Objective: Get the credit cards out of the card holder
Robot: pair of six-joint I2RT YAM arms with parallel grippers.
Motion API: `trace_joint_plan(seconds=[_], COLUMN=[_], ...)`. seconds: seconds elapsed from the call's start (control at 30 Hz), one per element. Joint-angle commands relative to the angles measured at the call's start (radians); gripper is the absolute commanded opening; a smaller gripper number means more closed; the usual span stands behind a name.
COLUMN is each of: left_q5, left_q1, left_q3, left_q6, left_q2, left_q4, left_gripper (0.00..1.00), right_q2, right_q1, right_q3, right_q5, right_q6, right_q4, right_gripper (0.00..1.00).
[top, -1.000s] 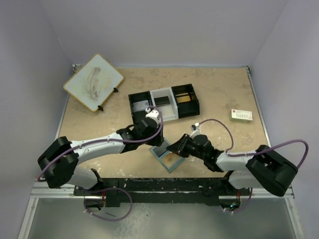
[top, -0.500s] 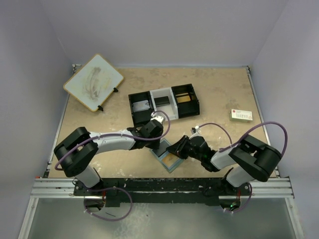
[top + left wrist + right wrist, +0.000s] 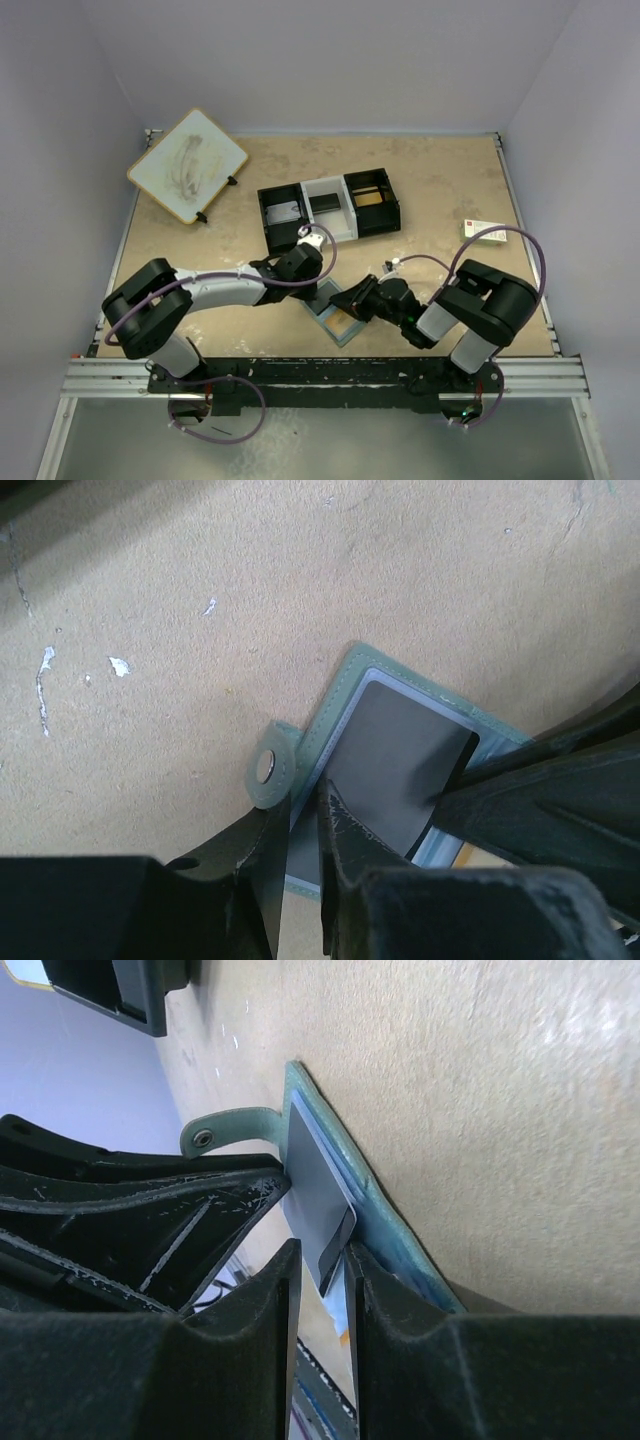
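Note:
The grey-green card holder [image 3: 330, 300] lies open on the table near the front edge, its clasp tab [image 3: 268, 770] pointing away. My left gripper [image 3: 300, 825] is shut on the holder's edge beside the tab. My right gripper [image 3: 322, 1285] is closing on the corner of the pale bluish-grey card [image 3: 312, 1180], which stands partly out of its pocket [image 3: 400, 765]. The orange-gold card [image 3: 346, 321] lies in the holder's near half. The two grippers meet over the holder [image 3: 395, 1235], fingers almost touching.
A black-and-white three-compartment tray [image 3: 330, 208] stands behind the holder. A white board with a wooden rim [image 3: 188, 165] lies at the back left. A white box with red and green print [image 3: 484, 232] lies at the right.
My left gripper has come down from above the tray side onto the holder's edge. My right gripper has come down onto the card, its arm folding in.

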Motion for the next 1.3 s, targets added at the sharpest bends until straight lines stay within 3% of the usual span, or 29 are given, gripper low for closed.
trace_joint_plan(seconds=[0.0,0.1,0.17,0.33,0.43,0.7,0.87,1.1,1.27], left_q5=[0.035,0.046,0.037,0.007,0.021,0.038,0.007,-0.014,-0.028], left_q1=[0.004,0.005,0.004,0.004,0.005,0.005,0.005,0.005,0.005], left_q3=[-0.045,-0.051,-0.056,-0.066,-0.066,-0.103,-0.1,-0.099,-0.093], left_q6=[-0.022,-0.03,-0.033,-0.042,-0.044,-0.072,-0.069,-0.073,-0.073], left_q2=[-0.007,-0.006,-0.01,-0.028,-0.03,-0.042,-0.052,-0.084,-0.12], left_q4=[0.008,0.012,0.003,-0.009,-0.004,0.045,0.02,0.0,-0.01], left_gripper=[0.13,0.11,0.1,0.1,0.1,0.09,0.09,0.09,0.1], right_q2=[0.067,0.094,0.096,0.086,0.113,0.235,0.256,0.208,0.086], right_q1=[0.076,0.093,0.096,0.097,0.095,0.095,0.095,0.095,0.095], right_q3=[0.032,0.038,-0.001,-0.041,-0.017,-0.118,-0.175,-0.2,-0.182], right_q5=[0.101,0.132,0.161,0.171,0.11,0.112,0.118,0.121,0.094], right_q6=[0.101,0.121,0.132,0.124,0.078,0.113,0.105,0.09,0.077], right_q4=[-0.012,0.018,0.103,0.14,0.152,0.463,0.546,0.524,0.354], right_gripper=[0.27,0.24,0.15,0.15,0.01,0.0,0.0,0.0,0.0])
